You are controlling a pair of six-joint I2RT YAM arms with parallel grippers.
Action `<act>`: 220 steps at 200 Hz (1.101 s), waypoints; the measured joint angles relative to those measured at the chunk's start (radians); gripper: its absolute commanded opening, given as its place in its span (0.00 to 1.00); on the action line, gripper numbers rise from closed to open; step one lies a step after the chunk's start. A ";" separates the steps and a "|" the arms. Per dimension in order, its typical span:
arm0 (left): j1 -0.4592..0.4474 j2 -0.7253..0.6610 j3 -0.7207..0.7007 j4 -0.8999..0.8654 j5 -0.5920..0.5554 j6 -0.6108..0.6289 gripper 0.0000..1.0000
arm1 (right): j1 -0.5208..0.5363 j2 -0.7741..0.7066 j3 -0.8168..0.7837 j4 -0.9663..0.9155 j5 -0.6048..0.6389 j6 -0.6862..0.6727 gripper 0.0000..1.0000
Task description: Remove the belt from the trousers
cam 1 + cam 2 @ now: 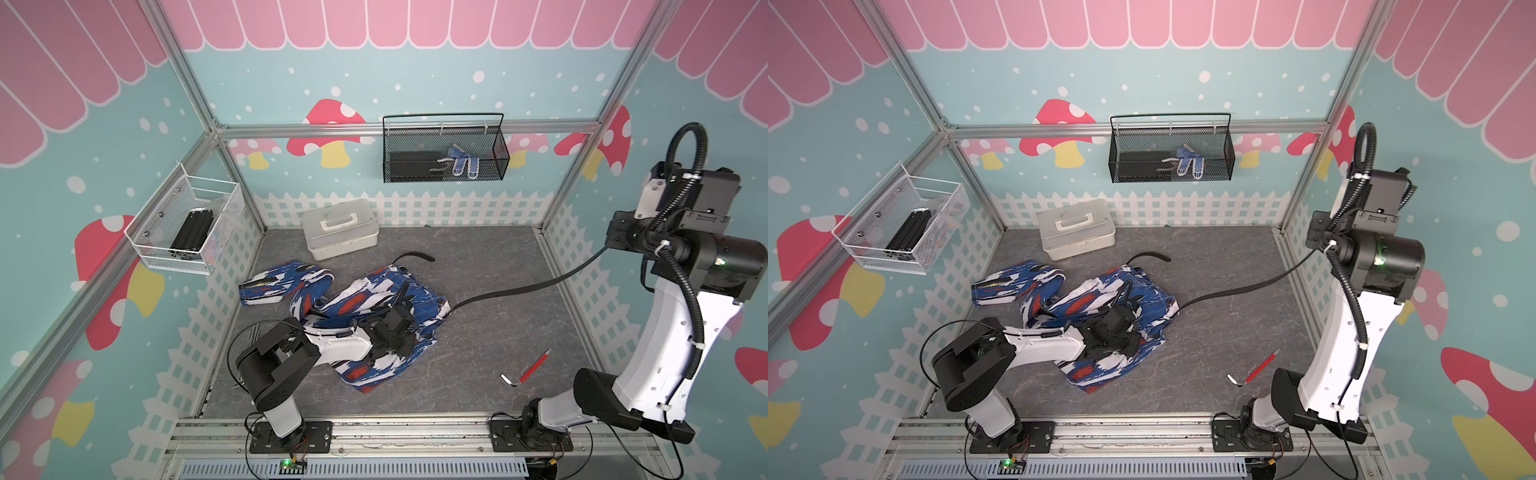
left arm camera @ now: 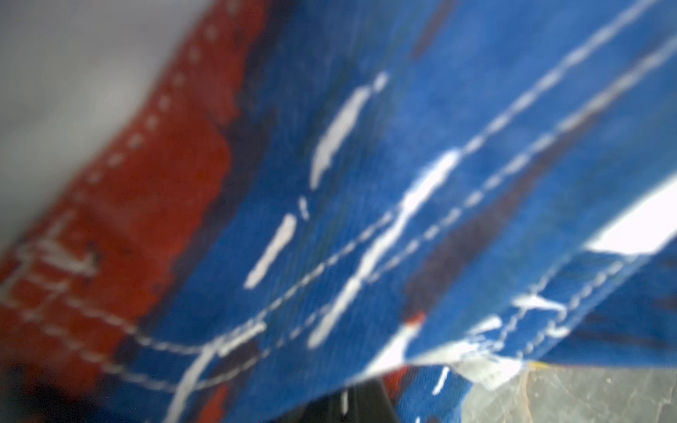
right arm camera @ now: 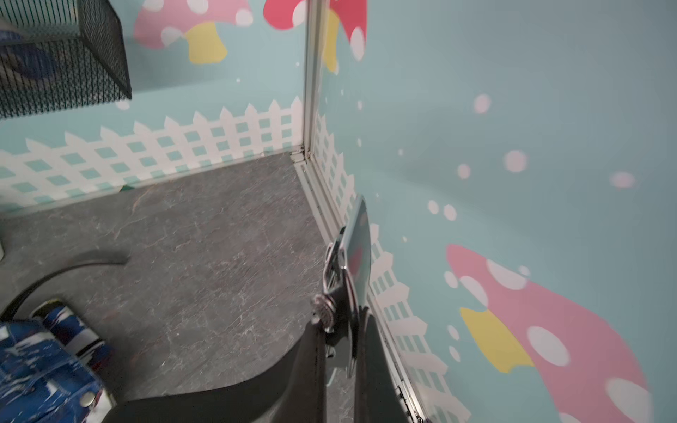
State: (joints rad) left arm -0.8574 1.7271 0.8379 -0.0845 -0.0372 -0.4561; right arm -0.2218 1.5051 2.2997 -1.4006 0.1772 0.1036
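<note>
The trousers (image 1: 353, 299) (image 1: 1084, 299) lie crumpled on the grey floor, one leg stretched toward the left wall. My left gripper (image 1: 390, 336) (image 1: 1108, 332) sits on their waist part, shut on the cloth. In the left wrist view the blue, red and white trousers (image 2: 329, 183) fill the picture and hide most of the dark fingers (image 2: 366, 399). The black belt (image 1: 519, 286) (image 1: 1246, 289) rises from the waistband to my right gripper (image 1: 613, 241) (image 3: 342, 340), which is raised near the right wall and shut on its metal buckle (image 3: 348, 263). The belt's tail (image 1: 415, 255) curls out behind the trousers.
A white lidded box (image 1: 340, 228) stands at the back of the floor. A red-handled hex key (image 1: 525, 372) lies at front right. A black wire basket (image 1: 444, 153) with gloves hangs on the back wall, and a white mesh basket (image 1: 187, 224) on the left wall.
</note>
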 measured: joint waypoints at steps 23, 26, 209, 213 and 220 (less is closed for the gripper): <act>0.001 0.002 0.002 0.000 0.000 -0.018 0.00 | 0.109 0.064 -0.291 0.087 -0.031 -0.004 0.00; 0.002 0.002 0.002 0.000 0.000 -0.021 0.00 | 0.122 0.080 -0.325 0.101 -0.035 -0.005 0.00; 0.018 0.050 0.088 -0.075 0.027 -0.049 0.00 | 0.348 0.626 -0.523 0.583 -0.229 0.020 0.48; 0.018 0.050 0.088 -0.076 0.027 -0.048 0.00 | 0.349 0.622 -0.523 0.584 -0.231 0.014 0.52; 0.018 0.050 0.089 -0.076 0.028 -0.045 0.00 | 0.352 0.608 -0.523 0.584 -0.234 0.013 0.56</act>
State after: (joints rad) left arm -0.8391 1.7767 0.9264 -0.1604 -0.0093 -0.5011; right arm 0.1303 2.1136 1.7767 -0.8165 -0.0570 0.1169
